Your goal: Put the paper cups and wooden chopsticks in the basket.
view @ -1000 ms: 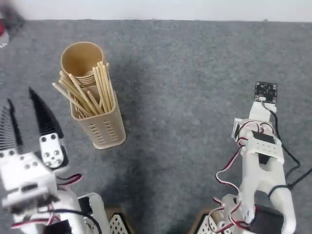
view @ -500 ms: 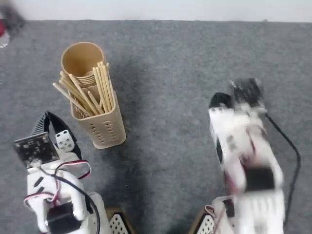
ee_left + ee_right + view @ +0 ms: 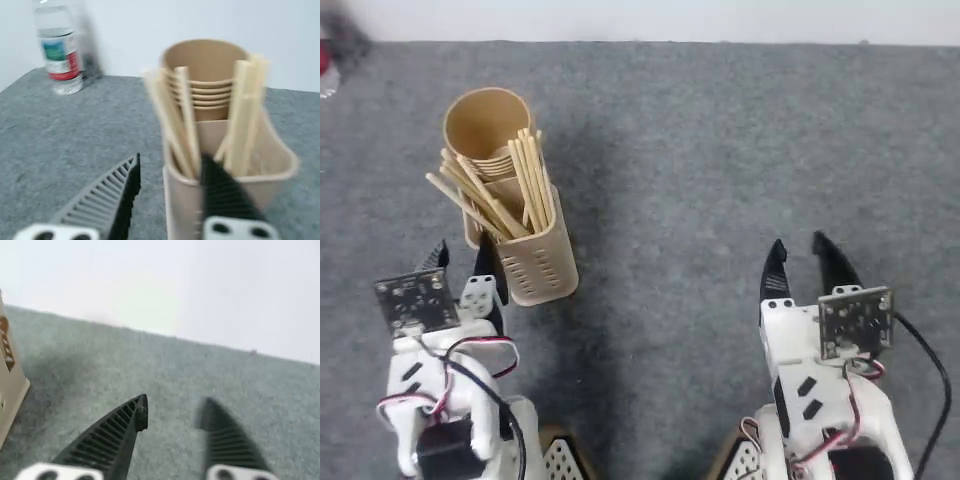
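Basket (image 3: 535,265) holds cups (image 3: 485,120) and chopsticks (image 3: 525,180)

It stands upright on the left of the grey mat (image 3: 720,150). Left gripper (image 3: 463,250) sits just near of it, fingers apart, gripping nothing. Right gripper (image 3: 797,245) is well to the right, fingers likewise apart.

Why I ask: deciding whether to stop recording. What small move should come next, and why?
Probably only draw the left gripper away from the basket, which it sits close beside. The paper cups and wooden chopsticks stand inside the basket. The left gripper and the right gripper are both open and hold nothing, so no pick seems left.
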`<move>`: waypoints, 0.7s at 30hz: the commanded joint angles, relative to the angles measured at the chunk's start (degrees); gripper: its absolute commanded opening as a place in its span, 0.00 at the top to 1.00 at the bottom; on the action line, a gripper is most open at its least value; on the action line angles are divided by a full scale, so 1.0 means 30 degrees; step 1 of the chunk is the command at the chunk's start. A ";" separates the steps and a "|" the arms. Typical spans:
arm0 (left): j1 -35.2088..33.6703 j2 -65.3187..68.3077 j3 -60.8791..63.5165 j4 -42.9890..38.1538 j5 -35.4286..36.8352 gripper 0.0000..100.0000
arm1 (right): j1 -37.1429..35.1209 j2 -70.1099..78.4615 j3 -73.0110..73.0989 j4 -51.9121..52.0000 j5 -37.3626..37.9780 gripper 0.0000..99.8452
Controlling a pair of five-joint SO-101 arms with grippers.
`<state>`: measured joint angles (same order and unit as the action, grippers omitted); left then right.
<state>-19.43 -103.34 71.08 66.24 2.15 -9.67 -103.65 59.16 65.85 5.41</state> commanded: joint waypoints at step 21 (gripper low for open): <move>0.2989 0.0029 0.5875 0.2403 -0.0381 0.92 | -0.0249 -0.0103 0.9172 -0.0425 0.0381 0.99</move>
<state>-10.99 -103.78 81.54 59.47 1.10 -9.93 -103.21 86.86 63.12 5.76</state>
